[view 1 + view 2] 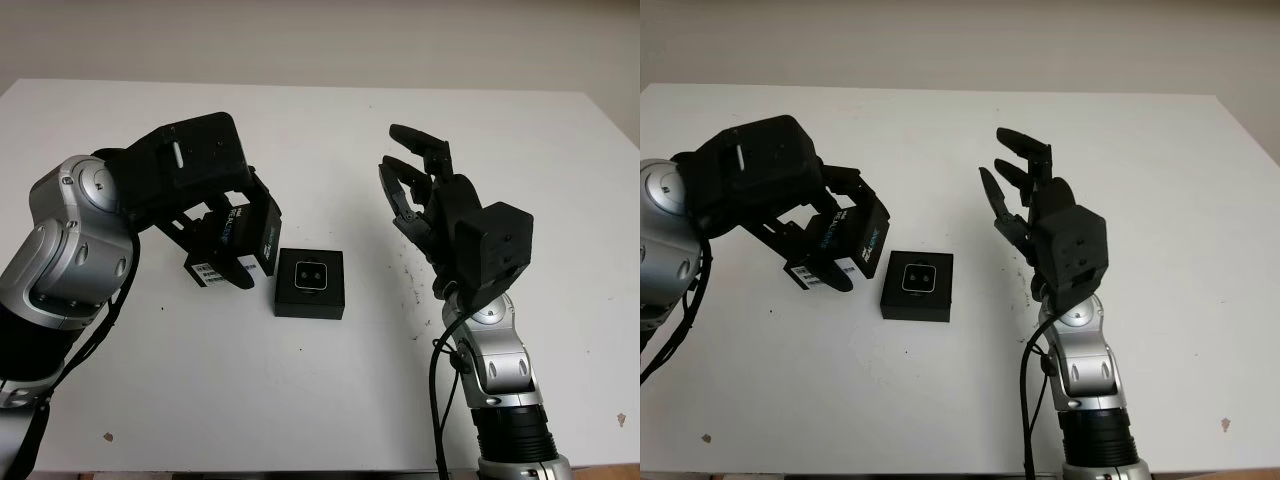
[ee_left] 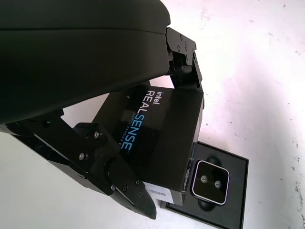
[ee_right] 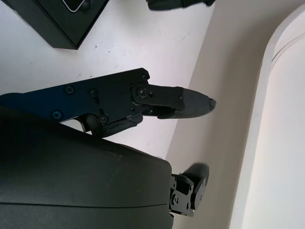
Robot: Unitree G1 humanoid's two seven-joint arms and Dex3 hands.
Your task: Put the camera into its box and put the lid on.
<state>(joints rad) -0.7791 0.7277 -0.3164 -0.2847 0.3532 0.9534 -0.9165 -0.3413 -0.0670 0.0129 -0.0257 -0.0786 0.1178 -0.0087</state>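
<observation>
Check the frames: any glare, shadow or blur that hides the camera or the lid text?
Left eye view: even light, soft shadow under the left hand; camera clear in its box. Left wrist view: lid print sharp, hand shell near and dark. Right wrist view: right hand open above the table, dim.

Light was even and fairly bright across the white table (image 1: 330,130), soft and seemingly from overhead. Shadows under the left hand (image 1: 215,215) and the box (image 1: 310,300) were faint and short. Black parts swallowed detail. The left wrist view's near shell was blurred; no glare showed.
</observation>
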